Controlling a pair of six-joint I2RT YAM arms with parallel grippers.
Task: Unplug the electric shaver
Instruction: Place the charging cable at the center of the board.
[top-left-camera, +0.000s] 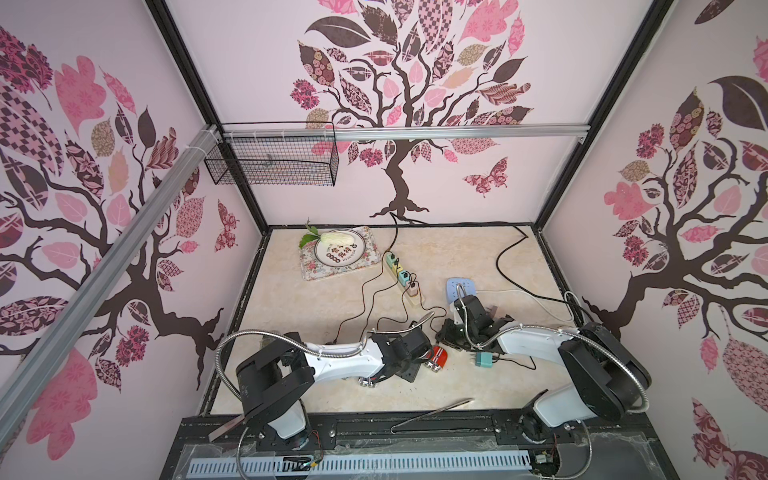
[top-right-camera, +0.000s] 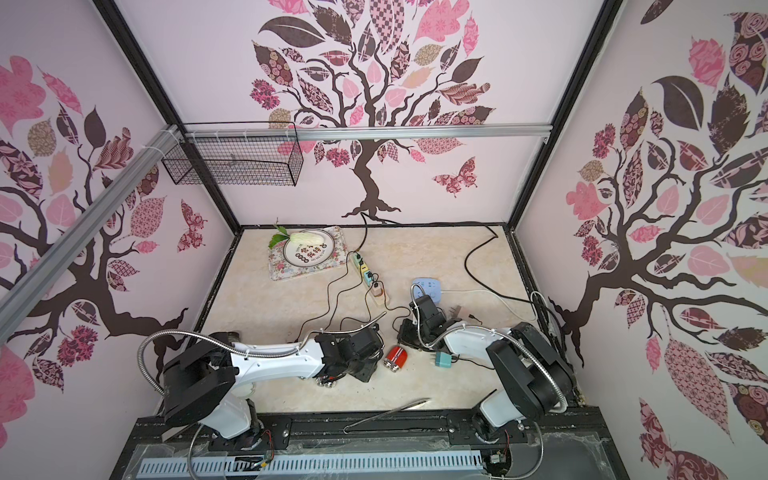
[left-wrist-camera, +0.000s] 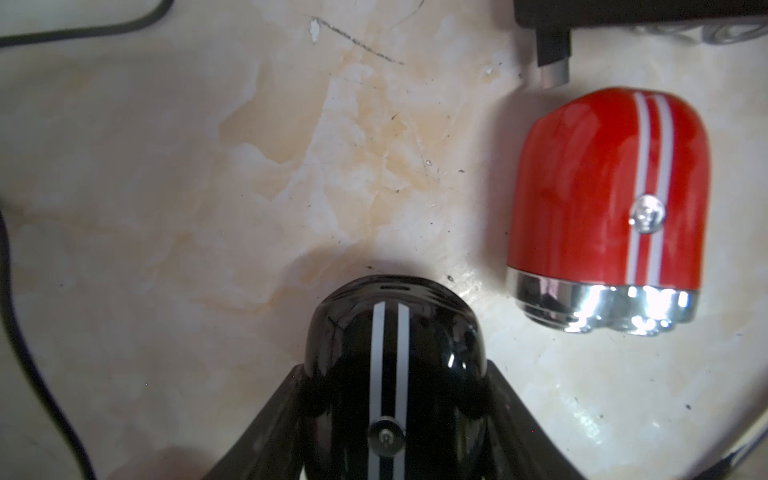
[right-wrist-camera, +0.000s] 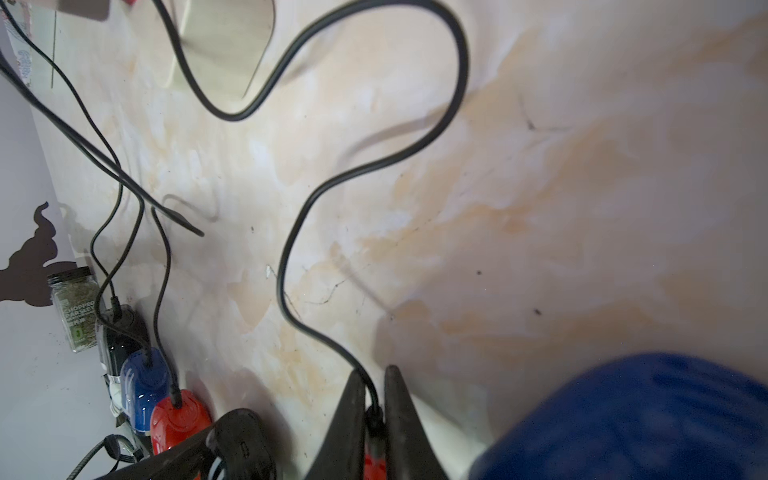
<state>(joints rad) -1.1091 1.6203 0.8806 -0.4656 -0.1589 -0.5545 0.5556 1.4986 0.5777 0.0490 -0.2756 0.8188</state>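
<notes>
Pale pink walls (top-left-camera: 266, 62) on three sides, dark tree decals (top-left-camera: 399, 178) with patterned leaves (butterflies (top-left-camera: 486, 178) too). Beige marbled floor (top-left-camera: 332, 316), scuffed. Aluminium rail (top-left-camera: 457, 132) across back wall; black wire basket (top-left-camera: 274, 166) hanging near its left end. Black corner posts (top-left-camera: 194, 83).

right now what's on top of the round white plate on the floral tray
A pale cabbage-like vegetable lies across the far part of the round white plate, with green leaves past the rim. Nearer, dark print shows; what lies under the vegetable is covered.

Red electric shaver (left-wrist-camera: 602, 199), twin white stripes, chrome heads, lying flat on the marbled desk (left-wrist-camera: 208, 166), dark cable plug (left-wrist-camera: 552, 45) at its rear end, metal tip exposed, black striped shaver (left-wrist-camera: 395, 353) alongside.
</notes>
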